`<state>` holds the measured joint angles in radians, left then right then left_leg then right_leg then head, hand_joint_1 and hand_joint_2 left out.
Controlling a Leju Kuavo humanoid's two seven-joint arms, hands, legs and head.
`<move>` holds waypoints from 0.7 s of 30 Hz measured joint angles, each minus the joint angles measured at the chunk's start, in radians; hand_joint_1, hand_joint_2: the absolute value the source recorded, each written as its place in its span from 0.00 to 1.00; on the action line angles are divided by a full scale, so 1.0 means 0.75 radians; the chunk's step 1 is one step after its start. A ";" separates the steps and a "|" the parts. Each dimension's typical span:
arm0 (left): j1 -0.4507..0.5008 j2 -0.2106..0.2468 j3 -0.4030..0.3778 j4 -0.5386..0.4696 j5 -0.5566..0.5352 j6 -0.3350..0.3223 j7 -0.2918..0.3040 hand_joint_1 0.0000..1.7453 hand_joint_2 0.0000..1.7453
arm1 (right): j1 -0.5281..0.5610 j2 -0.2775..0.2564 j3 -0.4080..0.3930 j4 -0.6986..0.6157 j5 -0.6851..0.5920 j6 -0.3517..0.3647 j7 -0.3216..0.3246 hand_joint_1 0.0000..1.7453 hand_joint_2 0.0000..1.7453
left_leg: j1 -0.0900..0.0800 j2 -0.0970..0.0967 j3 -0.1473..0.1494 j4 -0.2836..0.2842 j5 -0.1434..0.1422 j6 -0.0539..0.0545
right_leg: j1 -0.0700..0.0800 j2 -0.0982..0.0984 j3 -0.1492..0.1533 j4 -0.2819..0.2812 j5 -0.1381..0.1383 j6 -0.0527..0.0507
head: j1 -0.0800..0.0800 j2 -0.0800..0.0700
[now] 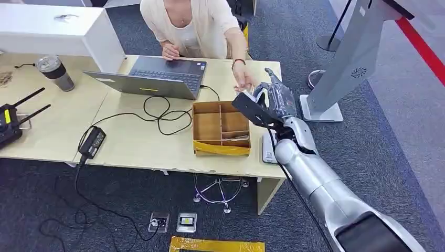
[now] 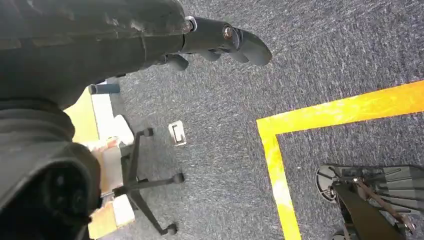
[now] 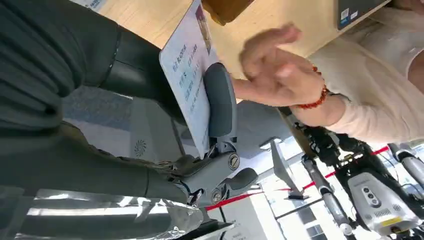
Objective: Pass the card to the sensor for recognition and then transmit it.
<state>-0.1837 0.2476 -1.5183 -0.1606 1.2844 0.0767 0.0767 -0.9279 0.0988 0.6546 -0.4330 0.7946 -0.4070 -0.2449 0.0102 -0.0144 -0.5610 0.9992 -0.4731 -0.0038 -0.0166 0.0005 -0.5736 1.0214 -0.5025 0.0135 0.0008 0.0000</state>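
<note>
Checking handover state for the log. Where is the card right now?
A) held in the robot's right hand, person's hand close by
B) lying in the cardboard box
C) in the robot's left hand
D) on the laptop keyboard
A: the right wrist view shows the card pinned under the thumb of the right hand, with the person's hand reaching toward it; the left hand hangs over the carpet, holding nothing.

Open laptop [image 1: 157, 76] on the desk [image 1: 136, 142], cable [image 1: 157, 113] looping beside it. Cardboard tray [image 1: 220, 128] near the front edge. Tumbler [image 1: 55, 72] far left, radio [image 1: 10, 123] at the edge. Chair base [image 2: 145, 185] on carpet, yellow tape [image 2: 320, 117] nearby.
</note>
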 joint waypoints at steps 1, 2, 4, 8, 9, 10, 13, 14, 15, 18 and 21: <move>0.000 0.000 0.000 0.000 0.001 0.001 0.002 0.00 0.00 | 0.000 0.004 0.000 0.000 0.004 0.000 0.002 1.00 1.00 | 0.000 0.000 0.000 0.000 0.000 0.000 | 0.000 0.000 0.000 0.000 0.000 0.000 | 0.000 0.000; 0.000 0.000 0.000 0.000 0.005 0.004 0.009 0.00 0.00 | 0.000 0.007 0.000 0.000 0.005 0.002 0.003 1.00 1.00 | 0.000 0.000 0.000 0.000 0.000 0.000 | 0.000 0.000 0.000 0.000 0.000 0.000 | 0.000 0.000; 0.000 0.000 0.000 0.000 0.014 0.008 0.022 0.00 0.00 | 0.000 0.015 -0.001 0.000 0.006 0.012 0.003 1.00 1.00 | 0.000 0.000 0.000 0.000 0.000 0.000 | 0.000 0.000 0.000 0.000 0.000 0.000 | 0.000 0.000; 0.000 -0.002 0.000 0.000 0.029 0.014 0.041 0.00 0.00 | -0.001 0.038 -0.002 0.000 0.013 0.022 0.002 1.00 1.00 | 0.000 0.000 0.000 0.000 0.000 0.000 | 0.000 0.000 0.000 0.000 0.000 0.000 | -0.001 0.000; 0.000 -0.004 0.000 0.000 0.034 0.019 0.046 0.00 0.00 | -0.002 0.042 -0.003 0.000 0.013 0.027 -0.002 1.00 1.00 | 0.000 0.000 0.000 0.000 0.000 0.000 | 0.000 0.000 0.000 0.000 0.000 0.000 | 0.000 0.000; 0.000 -0.005 0.001 0.000 0.041 0.023 0.055 0.00 0.00 | -0.003 0.049 -0.003 0.000 0.016 0.031 -0.007 1.00 1.00 | 0.000 0.000 0.000 0.000 0.000 0.000 | 0.000 0.000 0.000 0.000 0.000 0.000 | 0.000 0.000; 0.000 -0.011 0.001 0.000 0.058 0.039 0.080 0.00 0.00 | -0.003 0.066 -0.003 0.000 0.026 0.047 -0.010 1.00 1.00 | 0.000 0.000 0.000 0.000 0.000 0.000 | 0.000 0.000 0.000 0.000 0.000 0.000 | 0.000 0.000; 0.000 -0.013 0.000 0.000 0.063 0.041 0.088 0.00 0.00 | -0.003 0.069 -0.002 0.000 0.032 0.057 -0.008 1.00 1.00 | 0.000 0.000 0.000 0.000 0.000 0.000 | 0.000 0.000 0.000 0.000 0.000 0.000 | 0.000 0.000; 0.000 -0.015 0.000 -0.001 0.071 0.044 0.101 0.00 0.00 | -0.002 0.071 -0.002 0.000 0.045 0.077 0.008 1.00 1.00 | 0.000 0.000 0.001 0.000 0.000 0.000 | 0.000 0.000 -0.001 0.000 0.000 0.000 | 0.000 0.000; 0.001 -0.023 0.000 0.000 0.082 0.051 0.126 0.00 0.00 | 0.014 0.062 0.001 0.005 0.063 0.124 0.048 1.00 1.00 | 0.000 0.000 0.001 0.000 0.000 0.000 | 0.000 0.000 -0.001 0.000 0.000 0.000 | 0.001 0.000; 0.003 -0.028 0.001 -0.001 0.090 0.066 0.134 0.00 0.00 | 0.048 0.028 0.001 0.014 0.063 0.127 0.022 1.00 1.00 | 0.000 0.000 0.000 0.000 0.000 0.000 | 0.000 0.000 0.000 -0.001 0.000 0.000 | 0.001 0.000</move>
<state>-0.1818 0.2266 -1.5179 -0.1610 1.3516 0.1263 0.1770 -0.8919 0.1197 0.6550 -0.4227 0.8415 -0.3117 -0.2285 0.0101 -0.0142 -0.5609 0.9994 -0.4731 -0.0038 -0.0167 0.0005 -0.5737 1.0209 -0.5025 0.0135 0.0011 0.0000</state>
